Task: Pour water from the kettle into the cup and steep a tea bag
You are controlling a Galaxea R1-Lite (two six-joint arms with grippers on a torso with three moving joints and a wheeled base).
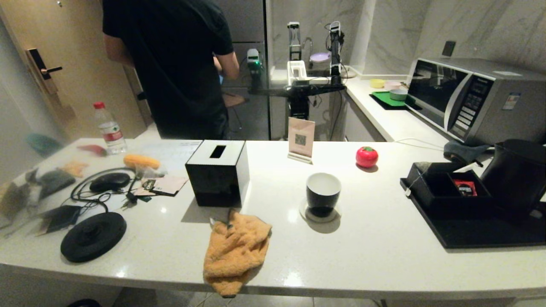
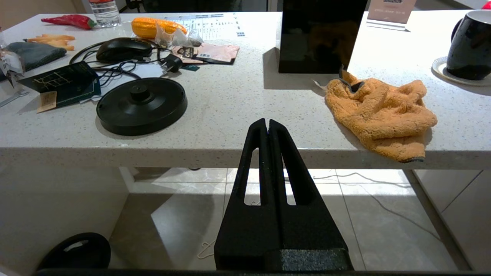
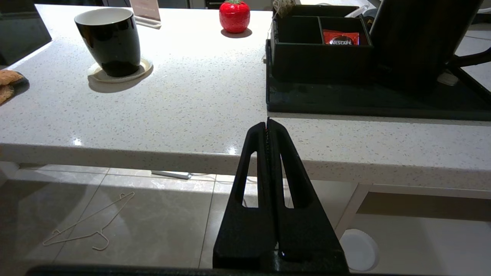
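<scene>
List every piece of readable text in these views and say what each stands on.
"NESCAFE": red sachet in the black compartment box on the tray.
Too small or blurred to read: card stand with QR code, microwave panel, water bottle label, pink packet, printed sheet.

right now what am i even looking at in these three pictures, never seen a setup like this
It is a two-armed robot at a white counter. The wide picture comes from its head; the other two come from cameras on its wrists. The black wedge in each is a hand: left hand, right hand, both shut, holding nothing, held out level in front of the counter. On the counter: the cup on a coaster, the kettle on a black tray, a tissue box, an orange cloth. A person stands behind.
</scene>
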